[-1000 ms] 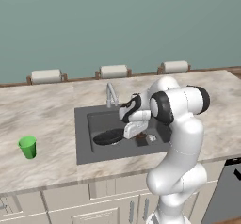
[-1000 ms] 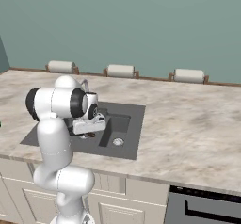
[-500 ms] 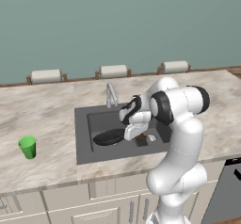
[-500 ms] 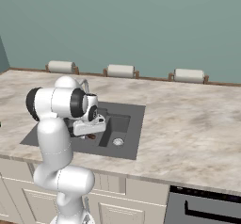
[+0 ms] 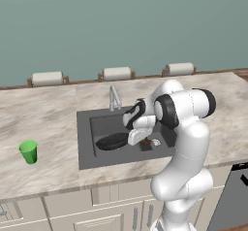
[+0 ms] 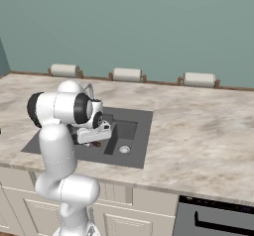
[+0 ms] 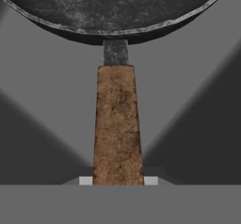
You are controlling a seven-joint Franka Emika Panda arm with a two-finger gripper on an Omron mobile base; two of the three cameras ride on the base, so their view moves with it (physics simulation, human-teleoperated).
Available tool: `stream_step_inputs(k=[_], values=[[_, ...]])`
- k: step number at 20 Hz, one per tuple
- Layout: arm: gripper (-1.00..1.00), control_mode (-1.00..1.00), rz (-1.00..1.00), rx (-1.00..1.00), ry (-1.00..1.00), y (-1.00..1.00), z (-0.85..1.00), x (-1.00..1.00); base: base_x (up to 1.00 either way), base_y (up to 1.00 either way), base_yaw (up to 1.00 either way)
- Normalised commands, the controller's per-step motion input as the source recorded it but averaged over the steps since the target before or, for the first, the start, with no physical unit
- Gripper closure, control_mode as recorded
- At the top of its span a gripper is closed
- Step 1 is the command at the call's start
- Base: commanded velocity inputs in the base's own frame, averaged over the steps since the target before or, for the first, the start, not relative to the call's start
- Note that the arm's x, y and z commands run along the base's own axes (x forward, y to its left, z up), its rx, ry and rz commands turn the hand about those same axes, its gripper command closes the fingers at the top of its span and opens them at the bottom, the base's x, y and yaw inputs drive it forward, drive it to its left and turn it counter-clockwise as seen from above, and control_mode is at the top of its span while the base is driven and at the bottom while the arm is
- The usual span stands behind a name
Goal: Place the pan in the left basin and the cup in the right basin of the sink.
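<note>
Hand view: hand clenched around the pan's brown handle inside the sink's left basin; cup stands on the desk.

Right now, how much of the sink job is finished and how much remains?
Nothing is fully done. In hand: the claw is shut on the pan by its brown handle, with the pan down in the left basin. Left: release the pan, then take the green cup from the counter to the right basin.
</note>
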Motion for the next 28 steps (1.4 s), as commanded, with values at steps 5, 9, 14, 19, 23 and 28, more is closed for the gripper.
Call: stream_step_inputs(k=[5,9,14,19,23,28], values=[[1.00,-1.00,0.00,0.00,0.00,0.02,-0.11,0.00,0.00,0.00,0.00],[-1.00,-1.00,0.00,0.00,0.00,0.03,-0.04,0.00,0.00,0.00,0.00],[-1.00,-1.00,0.00,0.00,0.00,0.00,0.00,0.00,0.00,0.00,0.00],[-1.00,-1.00,0.00,0.00,0.00,0.00,0.00,0.00,0.00,0.00,0.00],[-1.00,-1.00,0.00,0.00,0.00,0.00,0.00,0.00,0.00,0.00,0.00],[-1.00,-1.00,0.00,0.00,0.00,0.00,0.01,0.00,0.00,0.00,0.00]])
